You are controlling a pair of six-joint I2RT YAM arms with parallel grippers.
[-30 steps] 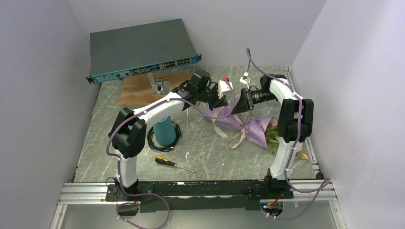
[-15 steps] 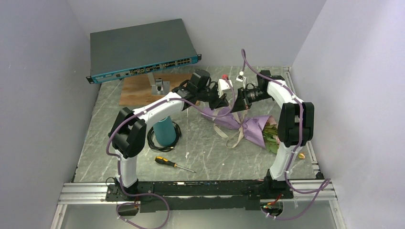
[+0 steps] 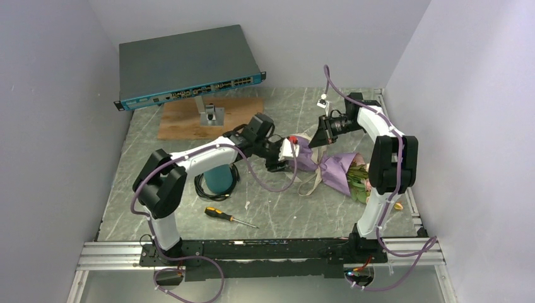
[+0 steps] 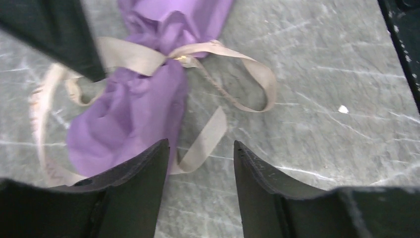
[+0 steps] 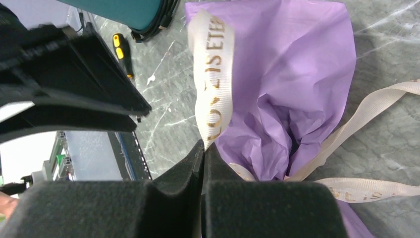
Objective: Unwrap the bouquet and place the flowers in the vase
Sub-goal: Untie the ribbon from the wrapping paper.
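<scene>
Inspection finds the bouquet (image 3: pixel 333 172) lying on its side on the table (image 3: pixel 284 208), right of centre, with its narrow stem end toward the far left and its wide mouth toward the near right. The flowers (image 3: pixel 359 184) show only as a little green and pink at that mouth. The purple paper is fully on, so unwrapping is judged to be at the untying stage. The right gripper (image 5: pixel 204 148) is clenched on one tail of the cream ribbon (image 5: pixel 214 84). In the right wrist view the printed tail rises straight out of the closed jaws, which suggests it is held in order to draw the bow loose. The left gripper (image 4: pixel 199 148) is released, its jaws standing apart with nothing pinched. It hangs low over the stem end, and a slack ribbon tail lies on the table below the gap. That position appears chosen either to steady the paper or to take a second tail. The knot at the waist of the bundle looks tied. The vase (image 3: pixel 216 179) stands upright left of centre, partly hidden by the left arm, inside a black cable coil (image 3: pixel 200 184) and well apart from the bouquet. A screwdriver (image 3: pixel 228 216) lies nearer, not in use. Risk noted: pulling the ribbon may drag the light bundle rather than open the bow.
</scene>
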